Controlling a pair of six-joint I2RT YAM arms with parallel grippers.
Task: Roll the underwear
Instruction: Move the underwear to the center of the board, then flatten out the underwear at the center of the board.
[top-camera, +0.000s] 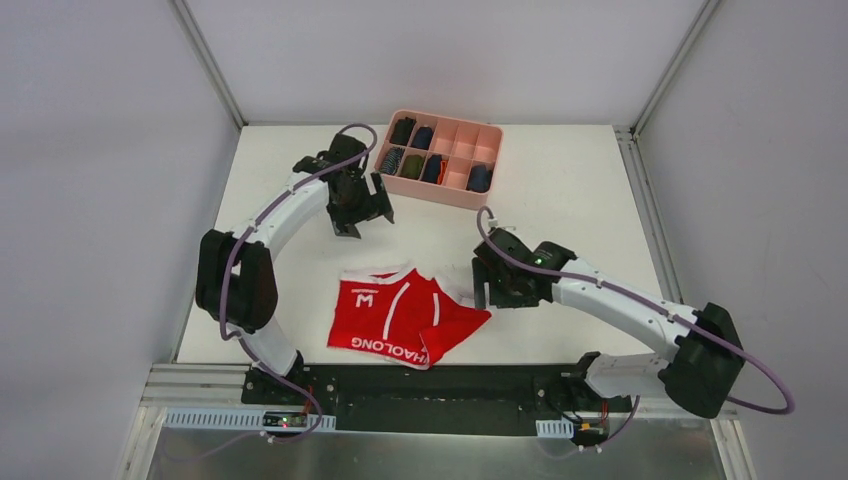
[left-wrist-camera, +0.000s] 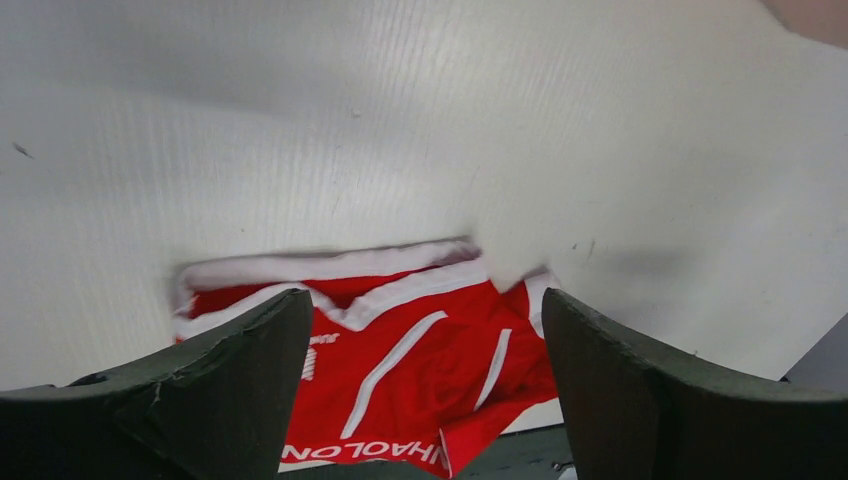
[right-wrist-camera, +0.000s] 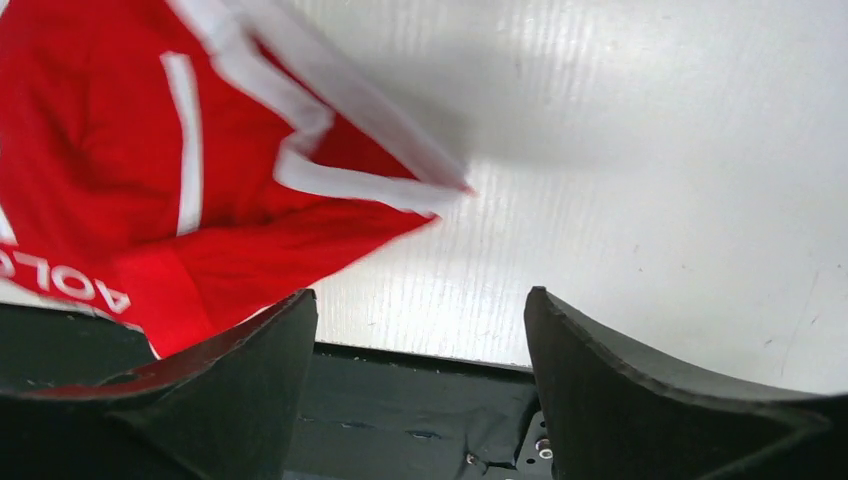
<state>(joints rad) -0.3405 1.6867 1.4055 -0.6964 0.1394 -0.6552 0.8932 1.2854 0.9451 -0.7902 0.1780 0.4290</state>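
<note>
Lying rumpled, red underwear (top-camera: 405, 318), band lettered "HAOLONG", left gripper (top-camera: 365, 224) and right gripper (top-camera: 480, 285) both spread wide

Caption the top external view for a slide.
Red underwear spread near the table front, left arm and right arm with open jaws, pink tray of rolled garments behind.

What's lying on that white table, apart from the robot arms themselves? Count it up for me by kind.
Bright red cloth underwear with white stripes: 1
Pink plastic compartment tray: 1
Dark rolled cloth garments in the tray: 6
Total: 8
</note>
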